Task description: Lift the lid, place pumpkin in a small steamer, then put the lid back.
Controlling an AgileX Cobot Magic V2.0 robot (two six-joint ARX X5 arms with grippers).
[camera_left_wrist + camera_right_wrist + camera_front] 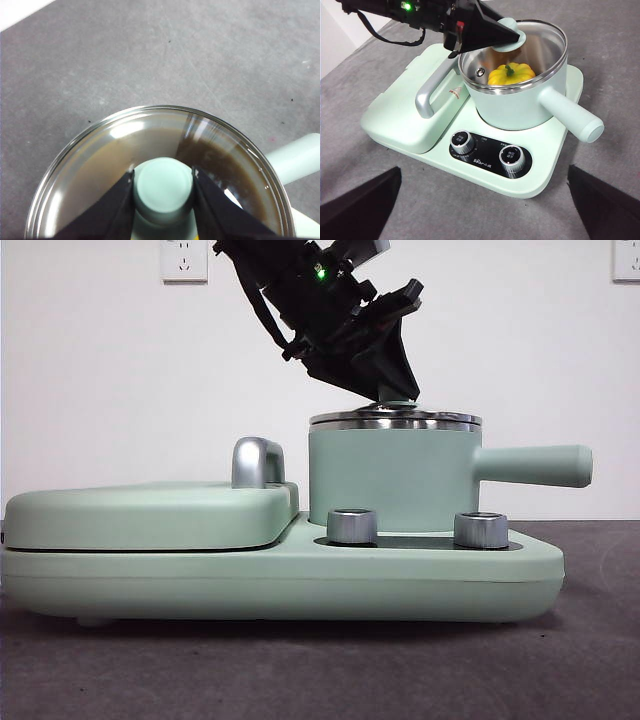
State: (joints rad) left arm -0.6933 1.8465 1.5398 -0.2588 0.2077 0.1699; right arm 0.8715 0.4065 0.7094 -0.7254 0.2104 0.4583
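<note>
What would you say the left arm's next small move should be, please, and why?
Probably open the left hand and lift clear. The pumpkin already lies inside the small steamer, and the lid looks seated level on its rim, so the hand shut on the knob has only to let go. The right hand waits open.

Left claw (392, 392) grips lid (395, 420) atop small steamer (390, 480).
</note>
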